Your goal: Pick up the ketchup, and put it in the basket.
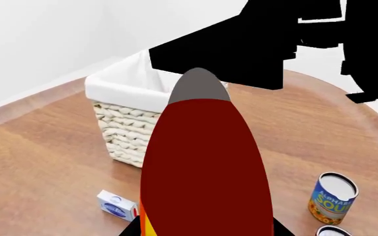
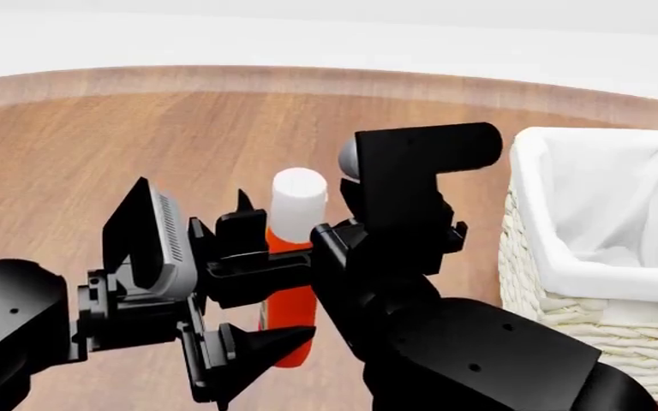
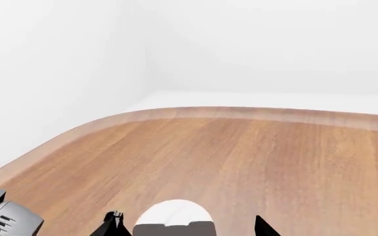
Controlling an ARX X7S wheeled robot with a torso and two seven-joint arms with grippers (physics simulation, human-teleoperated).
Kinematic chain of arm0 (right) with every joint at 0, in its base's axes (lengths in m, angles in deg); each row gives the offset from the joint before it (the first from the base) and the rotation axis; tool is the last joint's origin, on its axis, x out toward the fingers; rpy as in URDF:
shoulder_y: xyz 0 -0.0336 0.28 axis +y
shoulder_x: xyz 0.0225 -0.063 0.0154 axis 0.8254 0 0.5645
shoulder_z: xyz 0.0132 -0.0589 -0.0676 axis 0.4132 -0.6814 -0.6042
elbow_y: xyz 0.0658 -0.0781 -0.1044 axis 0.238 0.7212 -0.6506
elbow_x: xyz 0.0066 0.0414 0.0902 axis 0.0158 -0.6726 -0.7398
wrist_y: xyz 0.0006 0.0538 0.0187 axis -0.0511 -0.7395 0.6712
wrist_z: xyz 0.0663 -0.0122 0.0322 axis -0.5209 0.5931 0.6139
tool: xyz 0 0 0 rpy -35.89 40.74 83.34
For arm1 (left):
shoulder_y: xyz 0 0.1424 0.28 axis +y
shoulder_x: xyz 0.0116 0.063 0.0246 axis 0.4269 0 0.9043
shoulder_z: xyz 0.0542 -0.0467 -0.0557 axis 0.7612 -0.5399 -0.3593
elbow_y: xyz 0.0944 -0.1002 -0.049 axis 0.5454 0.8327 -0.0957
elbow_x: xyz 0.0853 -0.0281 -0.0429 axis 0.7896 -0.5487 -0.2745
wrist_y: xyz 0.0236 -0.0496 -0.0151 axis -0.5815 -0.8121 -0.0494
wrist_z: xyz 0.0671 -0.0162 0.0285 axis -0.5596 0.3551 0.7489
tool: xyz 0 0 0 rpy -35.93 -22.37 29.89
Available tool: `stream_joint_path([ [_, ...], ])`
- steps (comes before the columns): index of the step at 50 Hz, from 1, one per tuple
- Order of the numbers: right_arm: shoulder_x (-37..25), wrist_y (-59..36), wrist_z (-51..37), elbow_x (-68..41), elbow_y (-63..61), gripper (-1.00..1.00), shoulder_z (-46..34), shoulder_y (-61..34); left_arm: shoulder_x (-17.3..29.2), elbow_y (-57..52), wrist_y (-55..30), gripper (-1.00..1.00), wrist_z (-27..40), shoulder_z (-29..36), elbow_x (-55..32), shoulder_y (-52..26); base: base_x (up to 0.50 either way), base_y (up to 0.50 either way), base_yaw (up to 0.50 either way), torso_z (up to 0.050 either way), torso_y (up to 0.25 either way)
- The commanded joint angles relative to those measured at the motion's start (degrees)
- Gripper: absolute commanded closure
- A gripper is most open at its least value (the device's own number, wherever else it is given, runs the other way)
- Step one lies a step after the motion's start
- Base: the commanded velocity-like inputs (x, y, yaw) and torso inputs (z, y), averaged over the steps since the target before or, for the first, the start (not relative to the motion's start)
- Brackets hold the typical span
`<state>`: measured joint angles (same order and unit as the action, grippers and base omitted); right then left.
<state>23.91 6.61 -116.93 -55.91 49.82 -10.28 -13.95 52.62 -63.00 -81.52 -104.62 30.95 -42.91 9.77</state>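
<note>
my left gripper [image 2: 263, 304] is clamped on the ketchup [image 2: 291, 282], jaws pressing its red body from both sides, and the bottle stands upright in my hold above the table [image 2: 100, 154]. its white cap [image 2: 298, 204] rises above the jaws. in the left wrist view the bottle fills the middle, its cap pointing toward the basket [image 1: 126, 105]. the basket sits on the table to my right, near the bottle but apart from it, white liner [image 2: 603, 197] folded over the rim. my right gripper [image 3: 185, 228] hangs by the cap; only its fingertips show at the frame edge, and i cannot tell whether it is open or closed. a blue can [image 1: 332, 197] and a small white box [image 1: 117, 204] rest on the table.
</note>
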Motion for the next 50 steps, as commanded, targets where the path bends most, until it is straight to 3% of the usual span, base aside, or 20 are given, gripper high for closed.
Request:
stream_joint_path([
  [1,0.09,1.10,1.22,1.16,1.50,-1.00,-0.84,0.57,0.54,-2.20,-1.41,1.00,1.05,-0.56,-1.67,0.18,0.00,0.00,0.00,0.000,0.000],
  [19,-0.04,1.77,1.74,1.45,2.02,-1.00,-1.42,0.69,0.29,-1.26,-0.67,1.00,0.74,-0.22,-1.45,0.14,0.00,0.00,0.00,0.000,0.000],
  [20,-0.04,1.77,1.84,1.52,2.09,1.00,-1.53,0.63,0.29,-1.26,-0.67,1.00,0.74,-0.22,-1.45,0.14,0.00,0.00,0.00,0.000,0.000],
  [47,-0.32,2.72,2.56,2.71,3.30,1.00,-2.70,0.24,0.07,-0.44,1.57,1.00,1.43,0.58,0.06,0.71,0.00,0.00,0.00,0.000,0.000],
  [48,-0.37,2.76,2.57,2.75,3.43,1.00,-2.69,0.19,0.06,-0.36,1.69,-1.00,1.23,0.67,0.11,0.68,0.00,0.00,0.00,0.000,0.000],
  [50,-0.51,2.83,2.64,2.88,3.46,1.00,-2.72,0.06,0.41,-1.27,1.55,-1.00,1.37,0.43,-0.29,0.96,0.00,0.00,0.00,0.000,0.000],
])
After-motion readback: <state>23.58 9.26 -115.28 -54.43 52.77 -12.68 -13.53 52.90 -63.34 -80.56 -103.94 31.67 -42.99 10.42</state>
